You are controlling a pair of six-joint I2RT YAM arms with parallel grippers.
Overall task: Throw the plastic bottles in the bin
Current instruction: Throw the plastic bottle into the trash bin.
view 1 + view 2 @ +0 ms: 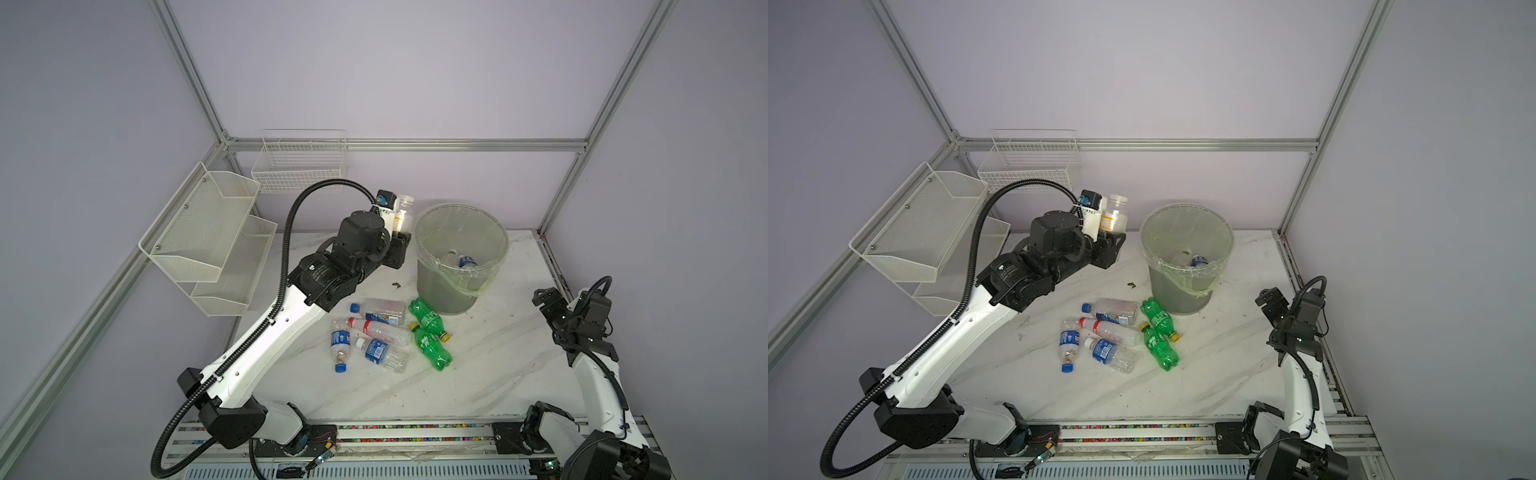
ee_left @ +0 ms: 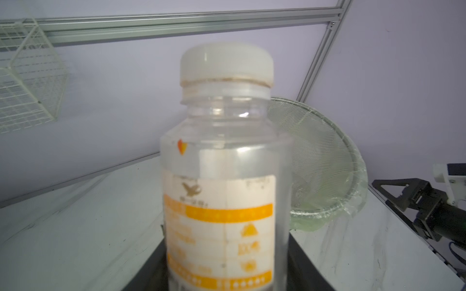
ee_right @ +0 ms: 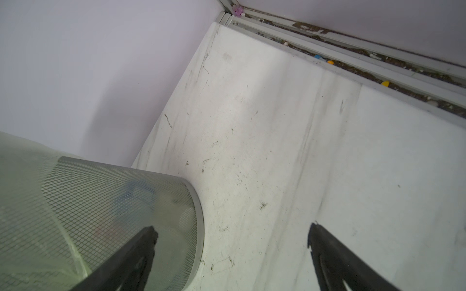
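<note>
One bottle [image 2: 222, 176] gripped, left fingers [image 2: 151, 274]; wrist adds logo [image 2: 191, 189], maybe bird; right fingers [image 3: 141, 252] spread.

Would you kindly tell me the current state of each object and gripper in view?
left gripper: shut on the white-capped bottle, raised beside the bin
white-capped bottle: capped, held above the table
bin: upright, bag-lined, two bottles inside
green bottles: two, capped, lying on the table
clear bottles: four, capped, lying on the table
right gripper: open, empty
</note>
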